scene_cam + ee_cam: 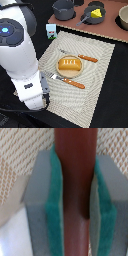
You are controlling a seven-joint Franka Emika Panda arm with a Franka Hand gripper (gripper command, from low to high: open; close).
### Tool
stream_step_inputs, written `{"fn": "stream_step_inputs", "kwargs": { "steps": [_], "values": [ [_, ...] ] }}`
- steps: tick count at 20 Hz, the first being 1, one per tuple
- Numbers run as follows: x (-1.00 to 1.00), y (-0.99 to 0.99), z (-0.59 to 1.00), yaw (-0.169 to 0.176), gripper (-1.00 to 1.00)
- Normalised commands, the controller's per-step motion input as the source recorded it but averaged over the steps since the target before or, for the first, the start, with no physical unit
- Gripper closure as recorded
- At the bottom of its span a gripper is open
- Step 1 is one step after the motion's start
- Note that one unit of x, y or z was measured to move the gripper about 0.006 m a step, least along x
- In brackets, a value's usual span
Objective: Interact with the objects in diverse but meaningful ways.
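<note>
Fingers (75, 213) first: on my wrist feed their grey blocks with green pads (52, 218) are closing in on both sides of the reddish-brown sausage (75, 188), which stands lengthwise between them over the woven placemat (22, 158). From the exterior view I can find a finger at the mat's left edge; the white arm (20, 55) fills the exterior view's left and covers part of the gripper. Nearest on the placemat lies a fork (62, 80), then a plate (78, 73) holding the orange-brown bread loaf (69, 64), with a knife (80, 56) beyond it. A white milk carton (50, 30) stands just off the mat's far corner. Farther back, the small saucepan (91, 19) holds the yellow cheese wedge (96, 12), beside a larger grey pot (63, 9) whose inside I can't make out. A bowl (123, 17) is cut off at the exterior view's right.
</note>
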Motion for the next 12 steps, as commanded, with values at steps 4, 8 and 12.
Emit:
{"fn": "stream_step_inputs", "kwargs": {
  "steps": [4, 8, 12],
  "values": [
    [-0.17, 0.22, 1.00, -0.005, 1.00],
    [-0.54, 0.30, 1.00, -0.029, 1.00],
    [-0.83, 0.50, 1.00, -0.003, 1.00]
  ]
}}
